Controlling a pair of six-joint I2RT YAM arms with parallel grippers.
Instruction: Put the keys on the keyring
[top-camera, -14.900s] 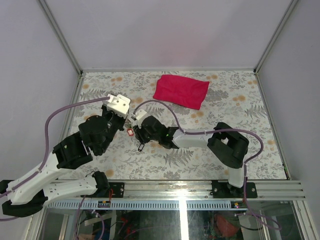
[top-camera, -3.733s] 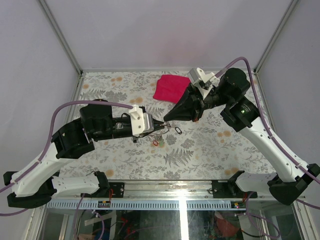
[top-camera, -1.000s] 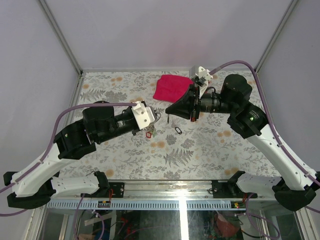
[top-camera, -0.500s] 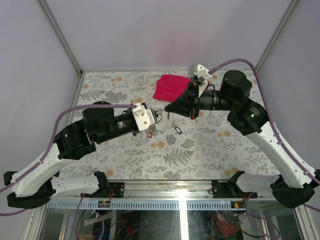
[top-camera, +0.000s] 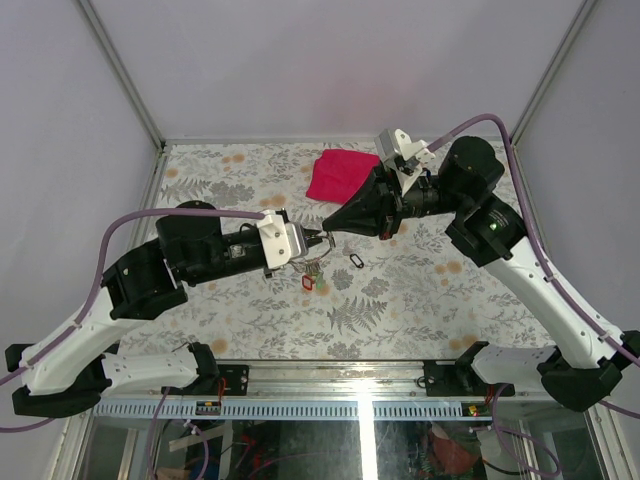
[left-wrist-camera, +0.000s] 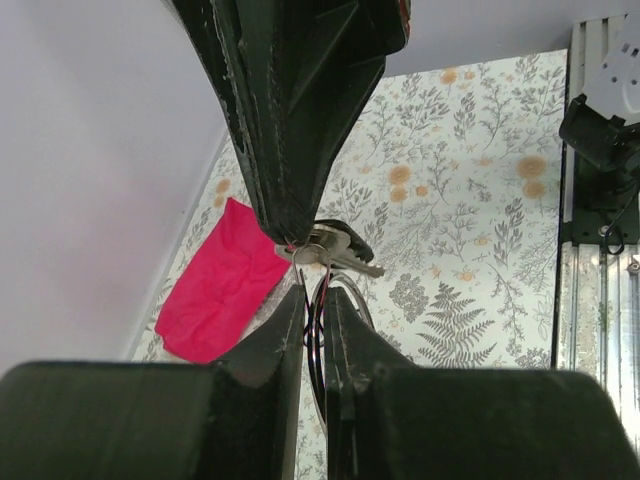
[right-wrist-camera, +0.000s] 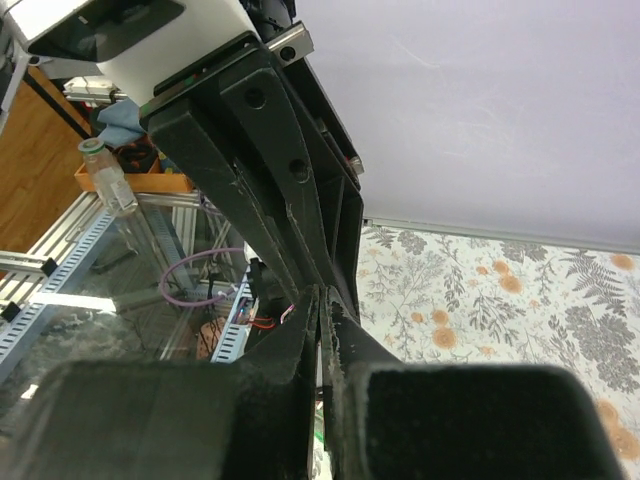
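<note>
— Where is the ring?

— My left claw (left-wrist-camera: 315, 305) is closed on the keyring (left-wrist-camera: 352, 300), held above the table (top-camera: 420, 300). Keys (top-camera: 313, 272) with a red tag (top-camera: 308, 285) and a green tag (top-camera: 319, 279) dangle beneath. My right claw (left-wrist-camera: 290, 238) is clamped on a silver key (left-wrist-camera: 335, 250), tip to tip with the left.

— How will they handle?

— Light, hard and slick, I reckon. The ring is thin springy wire and may twist in the pads. I'd take keys flat by the head.

— Count?

— One ring, one red cloth (top-camera: 345, 175). One key pinched, one black tag (top-camera: 353, 260) lying apart on the table, two tagged keys hanging. I can't find a yellow tag.
</note>
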